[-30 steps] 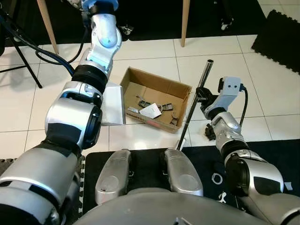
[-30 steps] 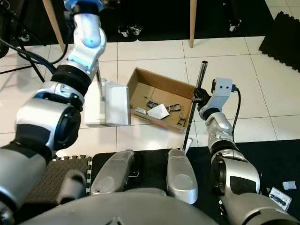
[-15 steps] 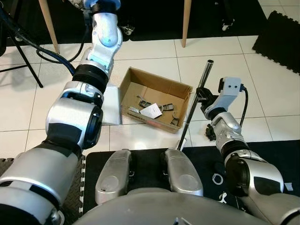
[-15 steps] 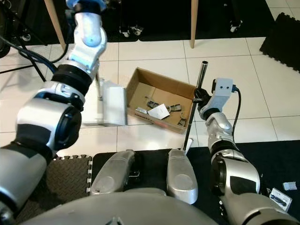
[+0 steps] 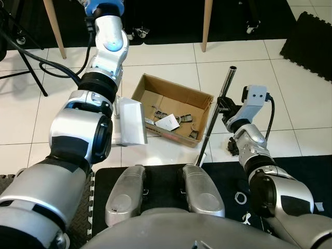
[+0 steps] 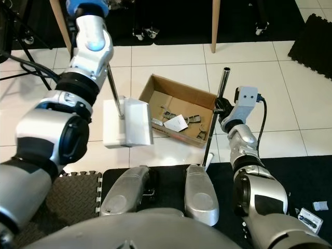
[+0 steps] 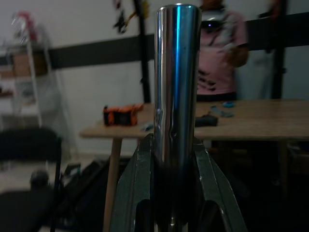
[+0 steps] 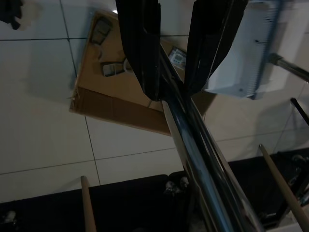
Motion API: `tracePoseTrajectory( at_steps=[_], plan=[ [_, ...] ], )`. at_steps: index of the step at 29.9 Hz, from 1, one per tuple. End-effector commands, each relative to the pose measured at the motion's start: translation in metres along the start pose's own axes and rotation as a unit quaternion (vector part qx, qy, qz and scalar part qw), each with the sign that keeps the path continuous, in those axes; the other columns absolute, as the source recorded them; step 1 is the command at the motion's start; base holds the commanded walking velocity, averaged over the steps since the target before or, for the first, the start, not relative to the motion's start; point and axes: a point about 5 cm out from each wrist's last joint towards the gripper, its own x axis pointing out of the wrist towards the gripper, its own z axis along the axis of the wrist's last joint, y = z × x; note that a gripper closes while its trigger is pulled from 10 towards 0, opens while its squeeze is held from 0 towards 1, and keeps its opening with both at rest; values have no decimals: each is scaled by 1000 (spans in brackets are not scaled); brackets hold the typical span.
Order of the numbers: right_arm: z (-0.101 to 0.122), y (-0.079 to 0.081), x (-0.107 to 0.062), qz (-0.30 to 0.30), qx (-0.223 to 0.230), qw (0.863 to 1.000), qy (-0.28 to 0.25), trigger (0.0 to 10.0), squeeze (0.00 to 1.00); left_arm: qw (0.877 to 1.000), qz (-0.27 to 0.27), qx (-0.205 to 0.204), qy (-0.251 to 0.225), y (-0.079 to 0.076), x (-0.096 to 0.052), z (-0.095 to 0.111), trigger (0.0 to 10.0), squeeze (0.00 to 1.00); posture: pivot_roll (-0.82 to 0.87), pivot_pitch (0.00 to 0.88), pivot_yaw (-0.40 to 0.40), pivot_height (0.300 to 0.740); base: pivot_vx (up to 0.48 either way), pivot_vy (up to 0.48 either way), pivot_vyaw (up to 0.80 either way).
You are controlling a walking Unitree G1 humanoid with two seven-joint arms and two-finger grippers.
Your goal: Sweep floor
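Observation:
A white dustpan (image 6: 127, 123) on a thin metal handle (image 6: 115, 93) hangs tilted just left of an open cardboard box (image 5: 176, 89). My left gripper (image 7: 176, 159) is shut on the top of that shiny handle (image 7: 177, 72). The box holds a white paper scrap (image 5: 167, 122) and some dark bits. Right of the box, my right gripper (image 5: 224, 106) is shut on the broom's slanted metal pole (image 5: 215, 116). Its fingers (image 8: 140, 43) clamp the pole (image 8: 193, 145) above the box (image 8: 111, 96).
A dark clump of debris (image 5: 231, 148) lies on the tiles by my right forearm. Small scraps (image 6: 310, 218) sit on the black mat (image 5: 306, 171) at my feet. Wooden table legs (image 5: 205, 23) and black cables (image 5: 31, 52) stand behind.
The dustpan has swung right and nearer, tilting up against the box's left corner. My left arm shifted with it. The broom pole and right arm have stayed put.

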Motion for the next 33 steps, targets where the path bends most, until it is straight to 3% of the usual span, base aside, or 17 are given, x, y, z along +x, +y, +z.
tracePoseTrajectory(
  at_steps=[1, 6, 8, 13, 15, 19, 21, 25, 27, 33],
  plan=[
    [-11, -10, -8, -10, 1, 999, 30, 10000, 0, 1000, 10, -4, -21, 5, 10, 12, 10000, 0, -78, 27, -35, 740, 0, 0, 0],
    [3, -27, -10, -20, -23, 999, 29, 10000, 0, 998, 1, -57, -12, 4, 10, 12, 10000, 0, -88, 23, -62, 740, 0, 0, 0],
    [7, -29, -9, -21, -28, 999, 28, 10000, 0, 998, -4, -55, -13, 4, 10, 12, 10000, 0, -83, 20, -65, 740, 0, 0, 0],
    [10, -28, -7, -21, -31, 999, 27, 10000, 0, 999, -32, -22, -37, -4, 10, 18, 10000, 0, -75, 14, -58, 740, 0, 0, 0],
    [10, -24, -4, -20, -29, 999, 22, 10000, 0, 997, -67, 1, -48, -18, 6, 21, 10000, 0, -77, 10, -34, 740, 0, 0, 0],
    [9, -22, -4, -22, -23, 999, 18, 10000, 0, 993, -91, 31, -73, -29, 3, 27, 10000, 0, -90, 10, -10, 740, 0, 0, 0],
    [9, -22, -4, -22, -23, 999, 18, 10000, 0, 993, -91, 31, -73, -29, 3, 27, 10000, 0, -90, 10, -10, 740, 0, 0, 0],
    [7, -22, -5, -23, -20, 999, 18, 10000, 0, 983, -115, 80, -118, -43, -1, 36, 10000, 0, -101, 17, 2, 740, 0, 0, 0],
    [7, -22, -5, -23, -20, 999, 18, 10000, 0, 983, -115, 80, -118, -43, -1, 36, 10000, 0, -101, 17, 2, 740, 0, 0, 0],
    [2, -28, -12, -28, -23, 999, 27, 10000, 0, 971, -145, 119, -149, -68, -10, 45, 10000, 0, -109, 34, -4, 740, 0, 0, 0]
  ],
)
